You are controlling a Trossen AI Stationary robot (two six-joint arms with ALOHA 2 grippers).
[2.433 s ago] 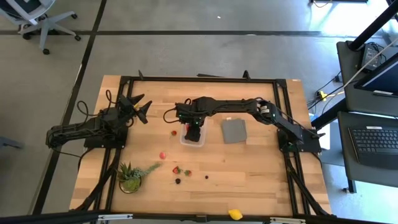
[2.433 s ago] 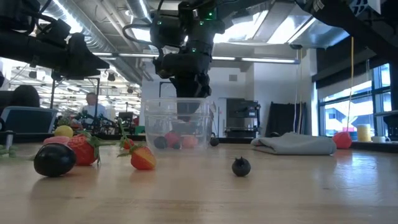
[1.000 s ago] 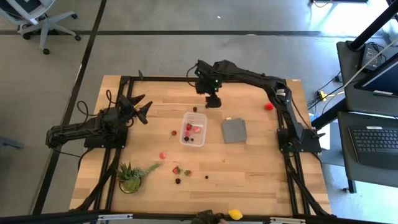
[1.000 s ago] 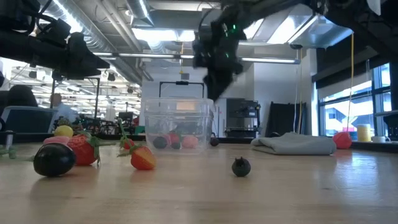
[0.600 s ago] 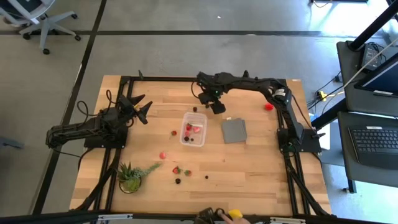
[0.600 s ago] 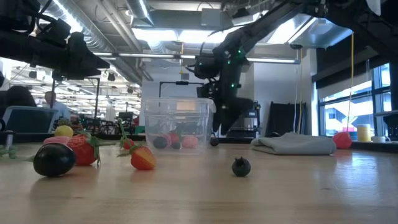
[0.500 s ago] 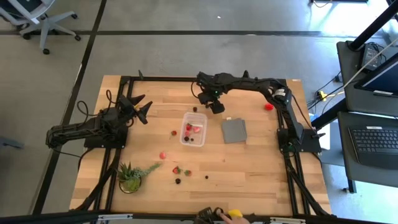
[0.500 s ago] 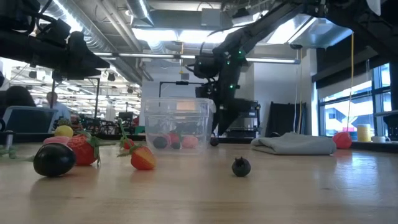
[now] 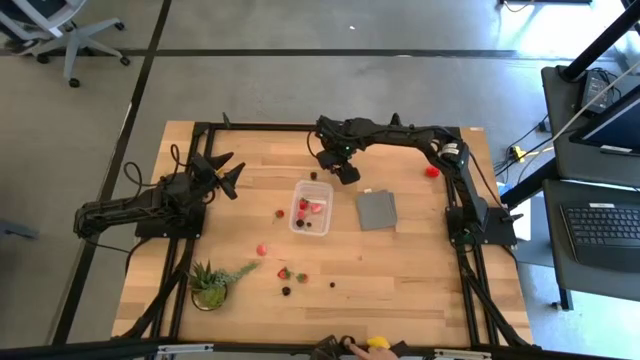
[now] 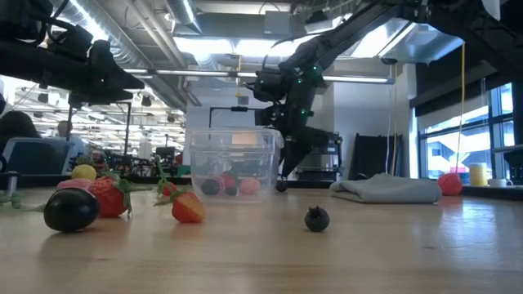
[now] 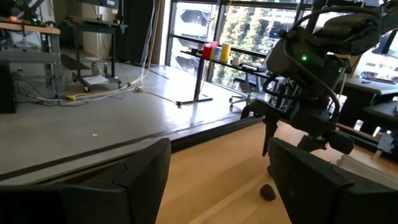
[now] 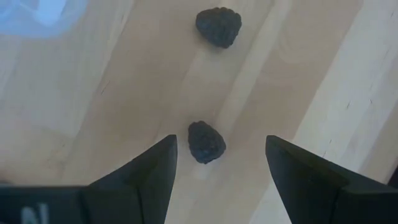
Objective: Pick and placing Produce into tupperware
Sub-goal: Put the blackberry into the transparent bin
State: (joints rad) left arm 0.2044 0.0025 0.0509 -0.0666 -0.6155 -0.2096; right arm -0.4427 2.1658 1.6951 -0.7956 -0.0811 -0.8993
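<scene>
The clear tupperware (image 9: 311, 209) stands mid-table with a few red and dark produce pieces inside. Just beyond its far side, two dark berries (image 12: 207, 142) (image 12: 218, 27) lie on the wood. My right gripper (image 12: 221, 142) points steeply down over the nearer berry, open, one finger on either side without touching it; the low view shows it (image 10: 288, 163) low beside the tub. Loose strawberries (image 9: 262, 249) (image 9: 284, 273) and dark berries (image 9: 286, 291) lie nearer the front. My left gripper (image 9: 225, 172) waits open at the table's left, pointing level.
A flat grey square (image 9: 376, 210) lies right of the tub. A red fruit (image 9: 432, 171) sits by the right rail. A green potted plant (image 9: 210, 283) stands front left, a yellow piece (image 9: 378, 344) at the near edge. Bare wood spans the front right.
My right gripper has moved across from over the tub to beyond its far side, close to the wood over the dark berries beside the tub, rolling at the wrist as it went. It has moved only slowly for the last half second.
</scene>
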